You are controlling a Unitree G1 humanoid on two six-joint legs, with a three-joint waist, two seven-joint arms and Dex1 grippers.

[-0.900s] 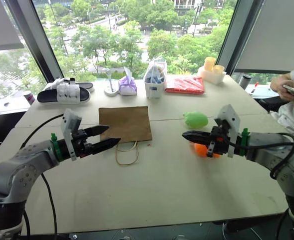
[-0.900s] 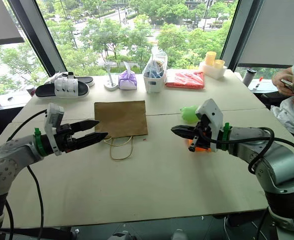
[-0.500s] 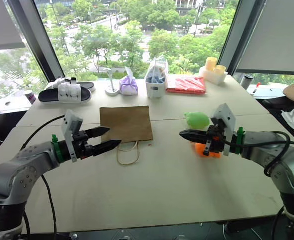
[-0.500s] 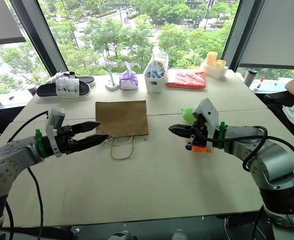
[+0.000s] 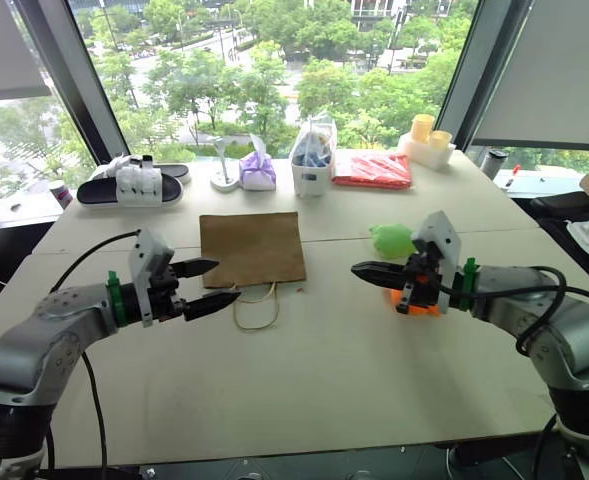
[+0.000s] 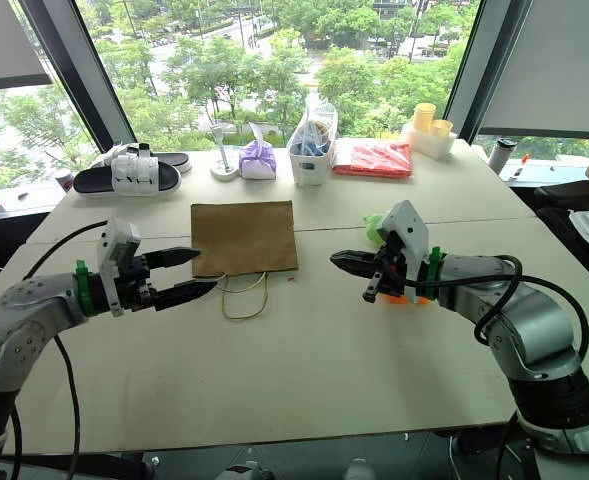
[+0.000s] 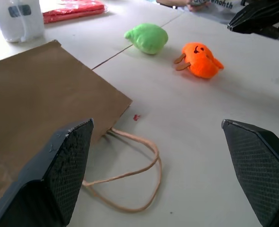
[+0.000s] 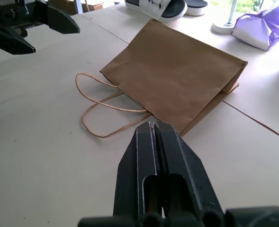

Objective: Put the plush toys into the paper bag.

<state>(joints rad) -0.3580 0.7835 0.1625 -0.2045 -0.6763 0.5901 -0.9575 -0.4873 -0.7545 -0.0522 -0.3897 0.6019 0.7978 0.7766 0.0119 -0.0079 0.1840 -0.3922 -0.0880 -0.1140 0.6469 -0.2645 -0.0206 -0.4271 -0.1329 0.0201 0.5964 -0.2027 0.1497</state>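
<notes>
Plush toys (image 7: 177, 45) lie loose on the table (image 5: 314, 370), right of the flat paper bag (image 5: 251, 247).
Left gripper (image 5: 210, 284) hovers wide open and empty by the bag's handles; right gripper (image 5: 358, 269) hovers pinched closed, empty, beside the toys.

Pale desk (image 5: 304, 370). On it: brown paper bag (image 5: 251, 247) lying flat mid-desk, cord handles toward the near edge; green plush toy (image 5: 392, 239) and orange plush toy (image 7: 201, 59) just beside each other, right of bag. Far edge: black-and-white sandals (image 5: 134, 185), purple pouch (image 5: 257, 172), white bin (image 5: 311, 165), red packet (image 5: 372, 169), yellow cups (image 5: 424, 131).
</notes>
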